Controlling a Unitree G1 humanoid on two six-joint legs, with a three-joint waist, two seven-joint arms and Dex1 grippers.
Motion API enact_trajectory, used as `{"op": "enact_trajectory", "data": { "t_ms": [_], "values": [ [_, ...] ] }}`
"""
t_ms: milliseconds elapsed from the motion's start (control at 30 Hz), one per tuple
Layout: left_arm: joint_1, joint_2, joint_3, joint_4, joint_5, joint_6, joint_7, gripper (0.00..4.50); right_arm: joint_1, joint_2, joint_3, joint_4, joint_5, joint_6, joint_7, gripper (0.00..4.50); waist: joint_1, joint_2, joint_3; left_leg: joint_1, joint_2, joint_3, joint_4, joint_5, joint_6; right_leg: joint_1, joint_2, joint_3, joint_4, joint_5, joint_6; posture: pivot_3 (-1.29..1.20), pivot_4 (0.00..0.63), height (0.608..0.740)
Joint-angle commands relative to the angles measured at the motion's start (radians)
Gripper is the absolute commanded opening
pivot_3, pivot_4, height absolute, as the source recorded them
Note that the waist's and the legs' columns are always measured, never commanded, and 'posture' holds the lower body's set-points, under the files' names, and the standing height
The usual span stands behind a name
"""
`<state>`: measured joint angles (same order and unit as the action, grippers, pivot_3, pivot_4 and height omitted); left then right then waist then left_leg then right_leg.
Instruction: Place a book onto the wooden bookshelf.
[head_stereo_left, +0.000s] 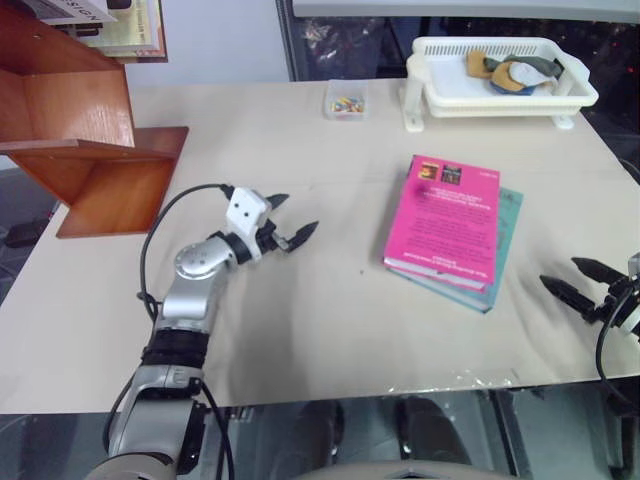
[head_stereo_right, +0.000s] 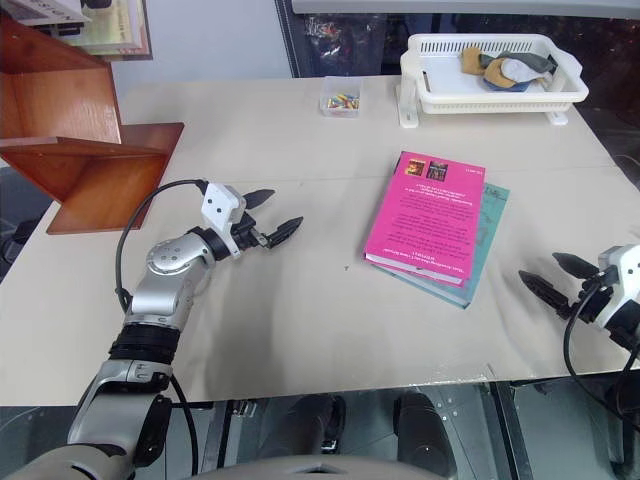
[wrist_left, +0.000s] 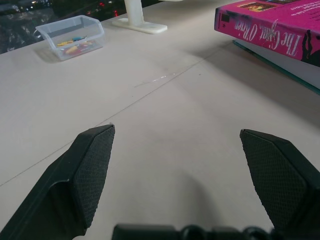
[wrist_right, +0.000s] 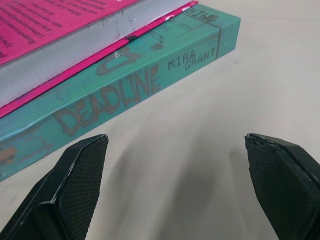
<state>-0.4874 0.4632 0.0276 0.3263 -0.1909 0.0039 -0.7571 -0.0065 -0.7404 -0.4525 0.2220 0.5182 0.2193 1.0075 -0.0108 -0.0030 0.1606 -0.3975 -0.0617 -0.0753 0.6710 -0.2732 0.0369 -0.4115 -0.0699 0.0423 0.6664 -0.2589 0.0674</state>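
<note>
We see the wooden bookshelf (head_stereo_left: 85, 140) standing on the far left corner of the worktop (head_stereo_left: 300, 320), well to the left of the book (head_stereo_left: 445, 225). Our left hand (head_stereo_left: 290, 228) hovers over the worktop between the bookshelf and the book, its fingers (wrist_left: 92, 170) spread wide apart and holding nothing. Behind the book's left side sits a small clear box (head_stereo_left: 345, 99) of coloured bits. The pink book lies flat on top of a teal book (wrist_right: 145, 80), the two stacked right of the worktop's middle. Behind the book, at the far edge, stands a white basket tray (head_stereo_left: 500, 85). Right of the book, our right hand (head_stereo_left: 580, 282) points at it, fingers apart, empty.
</note>
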Motion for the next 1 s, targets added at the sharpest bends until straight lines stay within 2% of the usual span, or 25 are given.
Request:
{"op": "enact_trajectory", "data": {
  "t_ms": [33, 367, 533, 700, 867, 1000],
  "values": [
    [-0.006, -0.003, 0.014, -0.033, -0.020, -0.014, -0.009, 4.44, -0.006, -0.024, -0.030, -0.005, 0.010, -0.009, 0.010, 4.50, 0.000, 0.000, 0.000, 0.000, 0.000, 0.000, 0.000, 0.000, 0.000, 0.000, 0.000, 0.000, 0.000, 0.000, 0.000, 0.00, 0.150, 0.740],
    [-0.015, -0.016, 0.008, -0.042, -0.039, -0.007, -0.053, 4.44, 0.017, -0.030, -0.044, -0.031, 0.031, 0.007, 0.024, 4.50, 0.000, 0.000, 0.000, 0.000, 0.000, 0.000, 0.000, 0.000, 0.000, 0.000, 0.000, 0.000, 0.000, 0.000, 0.000, 0.00, 0.150, 0.740],
    [-0.049, -0.034, -0.012, -0.025, -0.078, 0.046, -0.123, 4.44, 0.055, -0.030, -0.084, -0.179, 0.173, 0.138, 0.057, 4.50, 0.001, 0.000, 0.000, 0.000, 0.000, 0.000, 0.000, 0.000, 0.000, 0.000, 0.000, 0.000, 0.000, 0.000, 0.000, 0.00, 0.150, 0.740],
    [-0.110, -0.067, -0.041, -0.004, -0.126, 0.132, -0.215, 4.44, 0.120, -0.028, -0.122, -0.283, 0.242, 0.174, 0.094, 4.50, 0.007, 0.000, 0.000, 0.000, 0.000, 0.000, 0.001, 0.000, 0.000, 0.001, 0.000, -0.001, 0.000, 0.000, 0.000, 0.00, 0.150, 0.740],
    [-0.218, -0.100, -0.083, 0.126, -0.104, 0.135, -0.295, 4.44, 0.201, -0.027, -0.192, -0.382, 0.344, 0.208, 0.158, 4.50, 0.010, 0.000, 0.000, 0.000, -0.001, -0.001, 0.002, 0.000, 0.001, 0.001, 0.004, -0.001, 0.001, 0.000, 0.000, 0.00, 0.150, 0.740],
    [-0.330, -0.164, -0.089, 0.304, -0.078, 0.105, -0.287, 4.44, 0.290, -0.037, -0.250, -0.435, 0.380, 0.221, 0.222, 4.50, 0.011, -0.002, 0.000, 0.000, -0.001, -0.001, 0.003, -0.002, 0.004, 0.002, 0.005, -0.002, 0.001, 0.000, 0.000, 0.00, 0.150, 0.740]
  ]
}}
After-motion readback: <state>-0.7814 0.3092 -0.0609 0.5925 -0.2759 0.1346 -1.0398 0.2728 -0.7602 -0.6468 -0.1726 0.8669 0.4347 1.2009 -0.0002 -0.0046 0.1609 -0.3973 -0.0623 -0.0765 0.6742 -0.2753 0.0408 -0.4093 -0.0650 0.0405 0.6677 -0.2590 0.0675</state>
